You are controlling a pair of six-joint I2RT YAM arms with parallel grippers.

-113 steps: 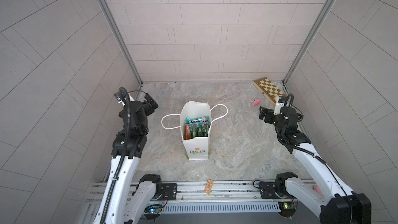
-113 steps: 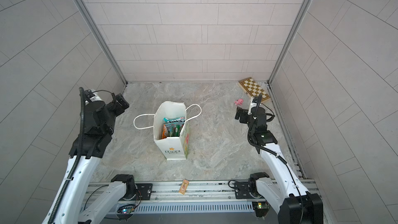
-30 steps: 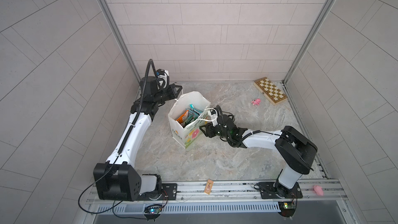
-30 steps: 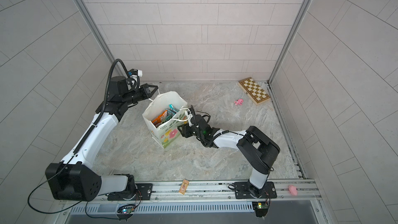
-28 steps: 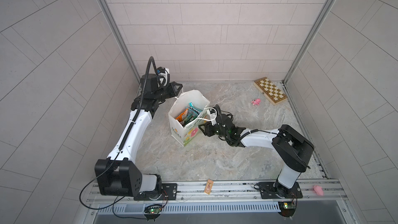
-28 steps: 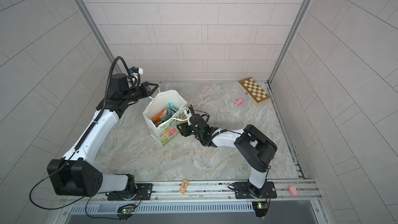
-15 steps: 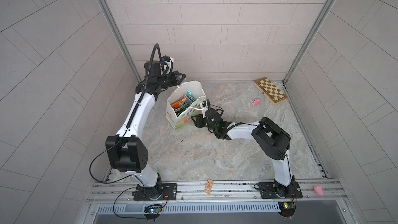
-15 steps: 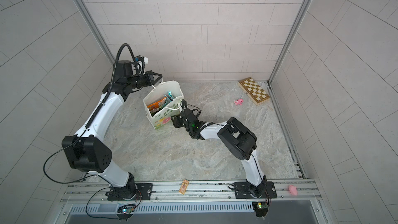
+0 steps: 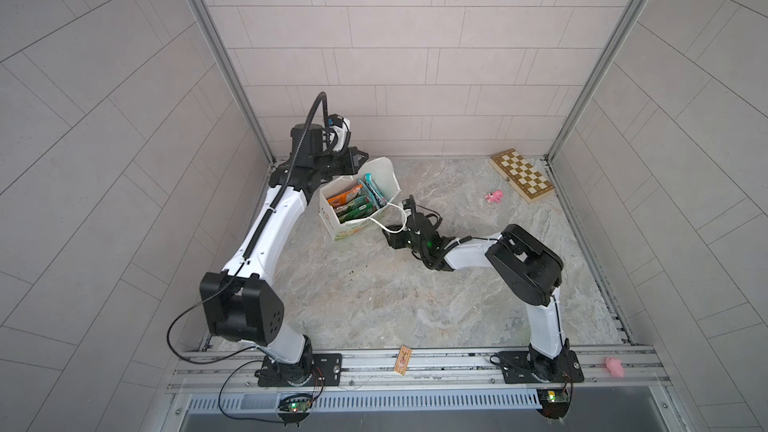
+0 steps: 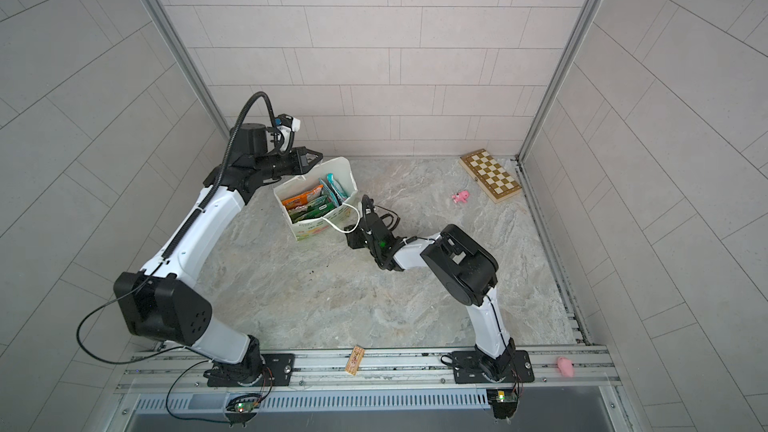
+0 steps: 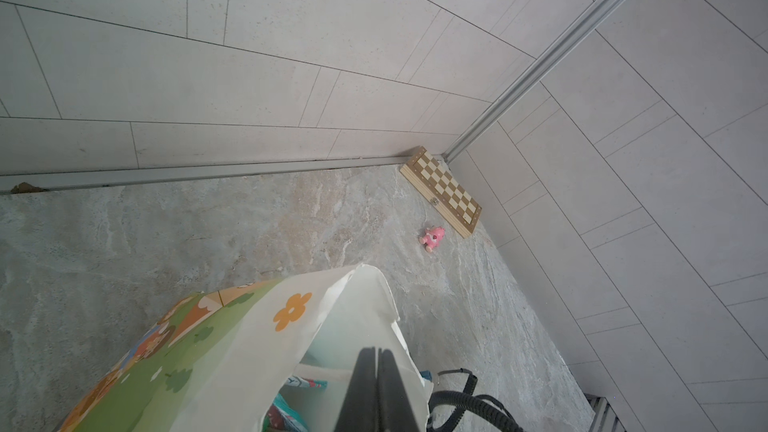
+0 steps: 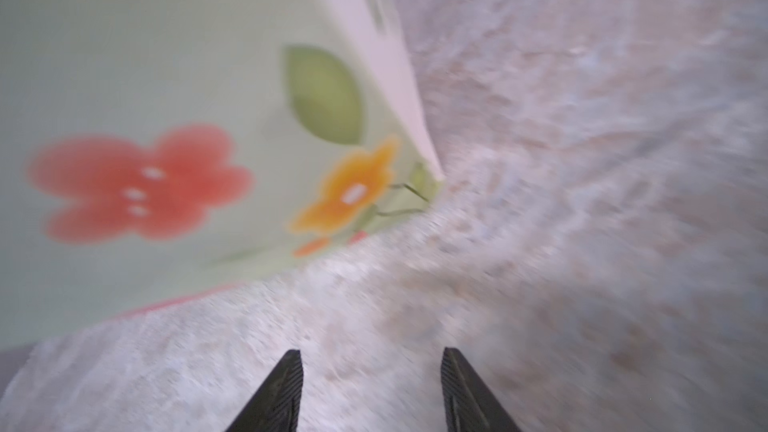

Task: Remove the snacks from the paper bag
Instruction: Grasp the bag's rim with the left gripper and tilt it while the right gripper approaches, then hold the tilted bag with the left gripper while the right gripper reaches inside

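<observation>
Left gripper (image 9: 360,157) is sitting at the far rim of the paper bag (image 9: 347,232), jaws pressed together. The pinch itself is hidden in the left wrist view (image 11: 378,392), but the bag is leaning toward it, so I'm reading it as gripping the rim or a cord. Over the last second the bag has been getting dragged away from the front rail and tipped further. A few seconds back it was standing upright with both arms parked. Right gripper (image 12: 370,351) is trailing low beside the bag's floral side, jaws spread, nothing between them, only floor under them. The snacks (image 9: 353,205) are all still lying inside the bag and none are out, so progress is still zero. The mouth is now gaping upward and being held, though, so access is looking better. Right gripper is sitting near the bag's base, so it's needing to come up over the rim. The loose cord handle (image 9: 384,224) is looping right beside it, which I'm flagging as a snag risk. The chessboard (image 9: 521,176) and pink toy (image 9: 494,197) are sitting well apart from the bag.
</observation>
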